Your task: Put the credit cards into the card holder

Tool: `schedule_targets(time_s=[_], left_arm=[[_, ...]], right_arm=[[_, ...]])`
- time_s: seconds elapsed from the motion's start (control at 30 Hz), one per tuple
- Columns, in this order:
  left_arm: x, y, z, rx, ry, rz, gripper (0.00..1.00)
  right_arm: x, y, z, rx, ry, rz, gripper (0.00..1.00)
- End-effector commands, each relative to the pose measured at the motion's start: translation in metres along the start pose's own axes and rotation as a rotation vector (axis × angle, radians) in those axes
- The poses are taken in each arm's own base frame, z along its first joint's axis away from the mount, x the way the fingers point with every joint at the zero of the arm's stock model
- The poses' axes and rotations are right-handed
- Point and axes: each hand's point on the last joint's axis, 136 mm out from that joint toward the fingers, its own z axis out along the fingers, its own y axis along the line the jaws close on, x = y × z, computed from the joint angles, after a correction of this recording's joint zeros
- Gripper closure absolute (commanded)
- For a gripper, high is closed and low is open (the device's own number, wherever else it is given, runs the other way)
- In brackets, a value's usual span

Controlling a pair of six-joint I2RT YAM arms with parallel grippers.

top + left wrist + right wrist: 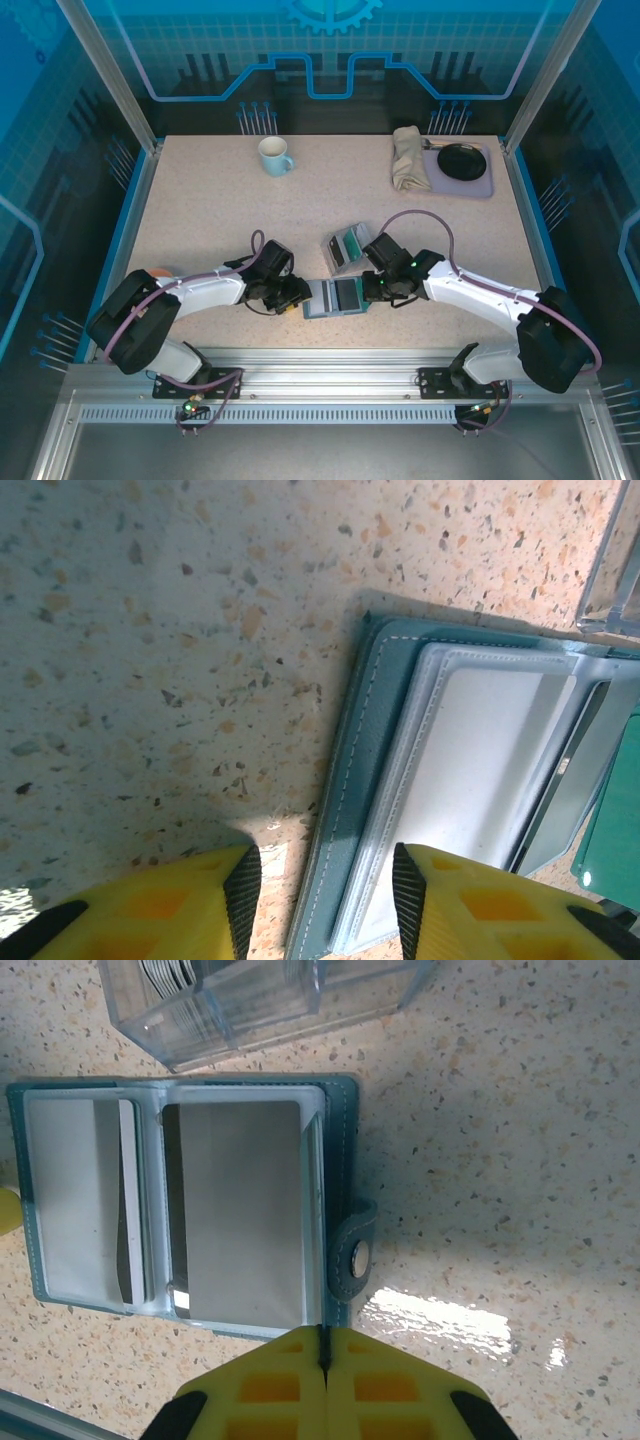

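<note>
Top external: card holder [335, 297] lies open and flat on the tabletop [200, 220], lower centre of frame, between left gripper [298, 295] and right gripper [372, 290]. Clear card rack [328, 255] sits just above it, with teal credit cards [352, 242] inside. Left wrist: jaws spread, straddling the holder's stitched left edge; contact unclear. Right wrist: jaws pressed together at frame bottom, just below the holder's lower edge. Grey card [240, 1210] sits in a sleeve. Mug [274, 156] upper left.
</note>
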Motion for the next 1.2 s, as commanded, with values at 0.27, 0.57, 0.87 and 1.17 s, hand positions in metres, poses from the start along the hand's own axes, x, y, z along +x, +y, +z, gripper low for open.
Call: schedule_targets(time_s=[0.27, 0.57, 0.87, 1.17], left_arm=[[0.005, 0.006, 0.016, -0.037, 0.025, 0.009, 0.59], [0.006, 0.006, 0.019, -0.041, 0.030, 0.012, 0.62], [0.007, 0.002, 0.022, -0.037, 0.035, 0.017, 0.64], [0.007, 0.004, 0.022, -0.046, 0.031, 0.019, 0.64]], right_arm=[[0.006, 0.005, 0.013, -0.076, 0.037, 0.035, 1.00], [-0.007, 0.020, -0.002, -0.254, -0.017, 0.100, 1.00], [-0.013, 0.039, -0.011, -0.367, -0.027, 0.113, 1.00], [-0.008, -0.008, -0.001, -0.092, -0.014, 0.068, 1.00]])
